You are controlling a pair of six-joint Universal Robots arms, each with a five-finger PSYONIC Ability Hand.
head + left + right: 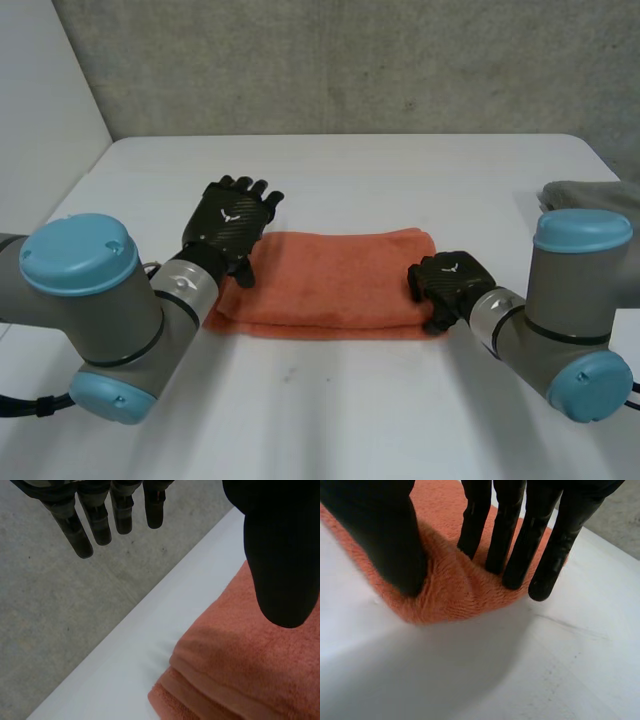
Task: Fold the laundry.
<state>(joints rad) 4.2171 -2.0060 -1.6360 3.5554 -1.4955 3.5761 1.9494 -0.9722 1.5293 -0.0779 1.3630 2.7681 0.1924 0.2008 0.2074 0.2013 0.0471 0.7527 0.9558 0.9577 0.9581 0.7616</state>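
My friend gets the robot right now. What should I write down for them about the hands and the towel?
Left robot hand: open, fingers straight, at the left end of the orange towel.
Right robot hand: pinching the towel's right end between thumb and fingers, with the cloth bunched up there.
Towel: mid-table, already folded into a layered strip.
Left to do: probably one more fold, right end toward left. A grey cloth lies at the table's right edge, likely next.
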